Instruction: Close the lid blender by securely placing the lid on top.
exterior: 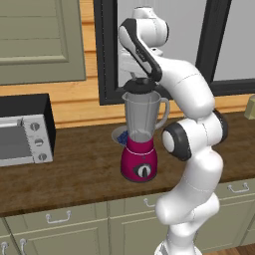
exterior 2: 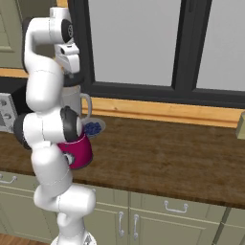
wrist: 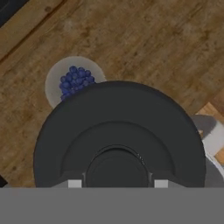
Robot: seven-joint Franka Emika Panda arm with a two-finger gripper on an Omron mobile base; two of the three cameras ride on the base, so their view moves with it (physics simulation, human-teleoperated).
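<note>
So over on the far left of the pincer, a toaster oven (exterior: 22, 134) is sitting on the wooden counter (exterior: 74, 174), well apart from everything else. Moving right, the pincer (exterior: 141, 82) is hanging straight over the blender (exterior: 141, 137), and it's gripping the black lid (exterior: 143, 86) by the knob in the middle. In the hand view the lid (wrist: 118, 135) is taking up most of the picture right under the pincer. The lid is sitting at the mouth of the clear jar, but I can't tell if it's fully seated or just touching the rim. Behind the blender, below and a bit past the pincer, a plate (wrist: 74, 81) is lying with a pile of blueberries (wrist: 74, 78) on it.
</note>
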